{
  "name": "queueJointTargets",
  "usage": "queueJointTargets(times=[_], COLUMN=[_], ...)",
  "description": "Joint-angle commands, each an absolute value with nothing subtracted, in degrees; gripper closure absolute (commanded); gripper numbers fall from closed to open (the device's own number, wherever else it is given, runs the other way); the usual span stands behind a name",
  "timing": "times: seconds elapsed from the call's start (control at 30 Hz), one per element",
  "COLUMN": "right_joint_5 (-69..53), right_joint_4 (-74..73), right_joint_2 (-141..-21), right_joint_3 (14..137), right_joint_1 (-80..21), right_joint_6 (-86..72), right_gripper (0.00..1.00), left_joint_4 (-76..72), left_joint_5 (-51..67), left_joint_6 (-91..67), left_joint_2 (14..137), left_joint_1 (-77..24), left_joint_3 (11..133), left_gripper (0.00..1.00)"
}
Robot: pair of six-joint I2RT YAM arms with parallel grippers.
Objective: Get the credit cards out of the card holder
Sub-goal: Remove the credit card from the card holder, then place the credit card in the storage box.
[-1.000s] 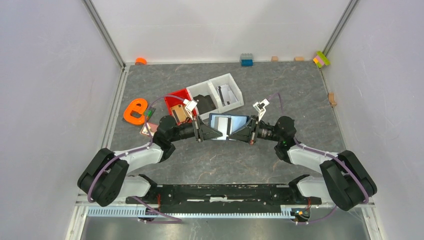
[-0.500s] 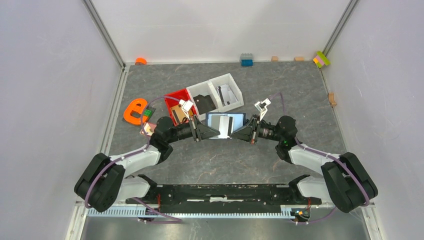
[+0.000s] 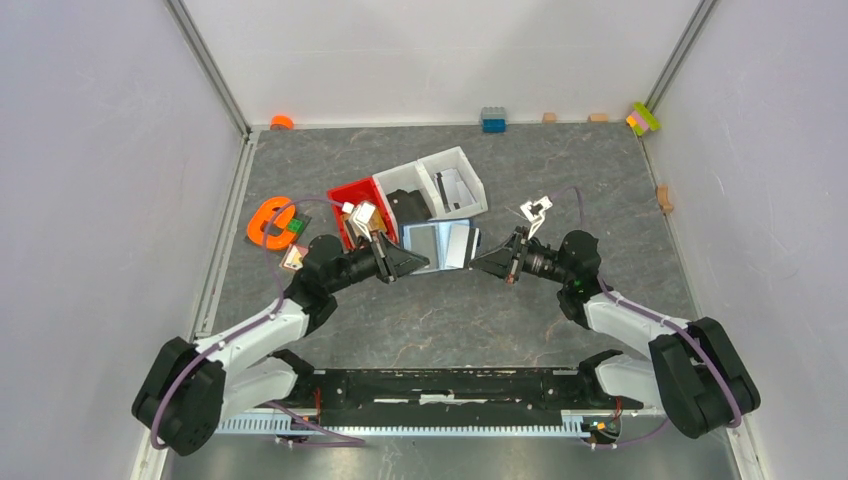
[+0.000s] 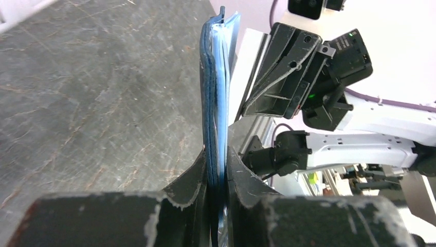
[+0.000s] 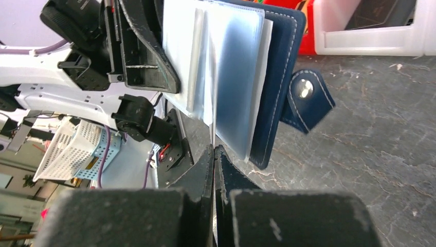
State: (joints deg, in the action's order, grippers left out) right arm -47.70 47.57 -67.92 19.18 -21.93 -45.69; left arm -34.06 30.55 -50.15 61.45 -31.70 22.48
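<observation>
Our left gripper [image 4: 218, 170] pinches the navy-blue folding card holder [image 3: 440, 243]. Our right gripper [image 5: 213, 154], at its four o'clock, sits pressed together. Only the right wrist view shows its snap tab [image 5: 307, 98].

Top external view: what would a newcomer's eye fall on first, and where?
The open blue card holder, held mid-table between the two arms, stands out first: the left gripper has its jaws shut on it, and the right gripper is close at its other side. Behind it sit white bins and a red bin; a bright orange piece lies left.
</observation>
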Motion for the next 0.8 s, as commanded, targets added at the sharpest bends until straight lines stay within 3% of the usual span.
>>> queueJointTargets(times=[0.0,0.23,0.47,0.77], right_joint_5=[-46.0,-45.2,-34.9,-24.9], right_joint_4=[47.3,46.3,28.2,19.4], right_joint_2=[-67.6,-67.1,-65.5,-77.0], right_joint_3=[18.7,19.0,25.6,40.2], right_joint_1=[-21.5,-21.4,-21.4,-21.6], right_joint_6=[-44.3,-43.0,-30.4,-26.9], right_gripper=[1.0,1.0,1.0,1.0], left_joint_4=[-27.6,-15.8,-9.4,-5.0], left_joint_5=[23.5,12.4,4.3,-5.8], left_joint_6=[-45.0,-43.0,-42.9,-44.1], left_joint_2=[57.8,55.2,49.9,39.4], left_joint_1=[-31.6,-31.6,-31.6,-31.6], left_joint_3=[24.3,26.0,26.3,23.9], left_gripper=[0.98,0.98,0.98,0.98])
